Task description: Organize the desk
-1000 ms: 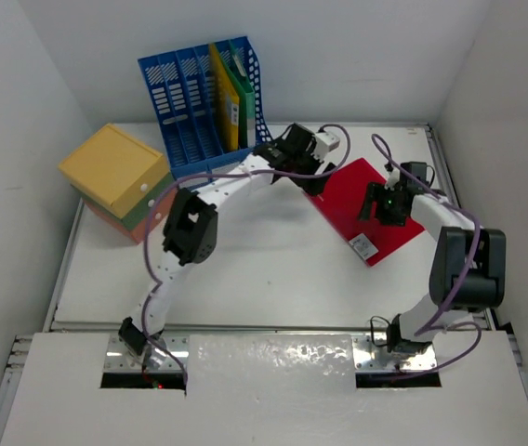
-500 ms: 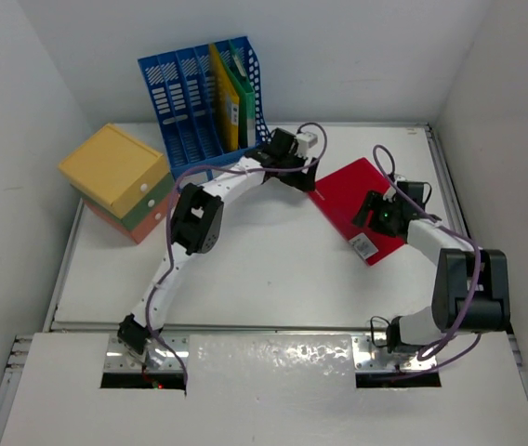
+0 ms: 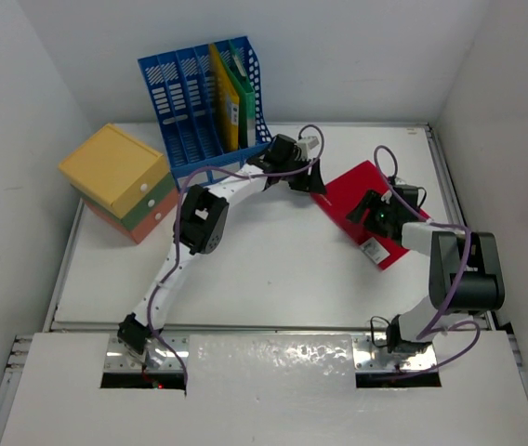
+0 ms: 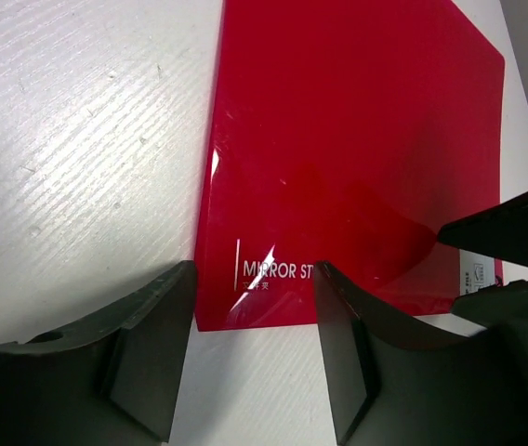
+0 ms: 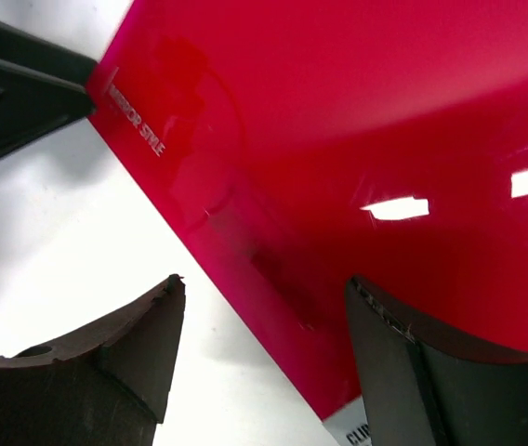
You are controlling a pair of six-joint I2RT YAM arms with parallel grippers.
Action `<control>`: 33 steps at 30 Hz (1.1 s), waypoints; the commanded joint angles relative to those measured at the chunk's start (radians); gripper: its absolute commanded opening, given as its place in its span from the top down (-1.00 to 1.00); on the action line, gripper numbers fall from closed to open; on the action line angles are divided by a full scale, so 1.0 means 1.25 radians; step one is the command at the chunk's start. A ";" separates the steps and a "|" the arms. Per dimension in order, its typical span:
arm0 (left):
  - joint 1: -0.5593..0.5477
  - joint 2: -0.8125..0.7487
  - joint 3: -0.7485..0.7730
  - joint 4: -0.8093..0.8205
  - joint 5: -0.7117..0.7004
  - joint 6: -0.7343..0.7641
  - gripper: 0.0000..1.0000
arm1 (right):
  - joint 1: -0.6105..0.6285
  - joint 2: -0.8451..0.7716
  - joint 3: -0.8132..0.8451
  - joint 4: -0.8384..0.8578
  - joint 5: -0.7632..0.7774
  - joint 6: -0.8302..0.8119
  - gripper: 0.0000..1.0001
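Over the preceding second the left gripper (image 4: 250, 279) had drawn back from the far rail toward the near-left corner of the red folder (image 3: 343, 190). The right gripper (image 5: 262, 283) had moved leftward over the same sheet, which had shifted slightly. The bench (image 3: 273, 269), a fixed white surface enclosed by white walls (image 3: 338, 56), lay beneath both arms; judged rigid and immovable, it was not itself a thing to be gripped. The folder lay on its right-hand half, far of centre. Left fingers (image 4: 152, 344) stood moderately apart astride the folder's corner, clamping nothing. Right fingers (image 5: 125, 348) were likewise spread, the folder's edge passing between them, with no hold evident. The folder appeared thin, light, glossy and flexible, so it was likely to slip and to bow if held at one point; an edge or corner offered the only purchase. The blue file rack (image 3: 194, 102) stood at the far left, two slots already filled, with the drawer box (image 3: 115, 172) just beside it. The left arm's own links lay between the folder and the rack.
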 commanded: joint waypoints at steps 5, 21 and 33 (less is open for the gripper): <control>-0.021 0.008 -0.035 -0.072 0.003 -0.028 0.12 | 0.000 0.028 0.014 0.038 0.012 0.007 -0.35; -0.055 -0.043 -0.142 -0.129 0.115 -0.030 1.00 | 0.000 0.159 0.000 0.138 -0.045 0.072 -0.29; -0.036 -0.198 -0.199 -0.108 0.153 -0.027 1.00 | 0.097 -0.026 0.114 -0.166 0.124 -0.352 -0.34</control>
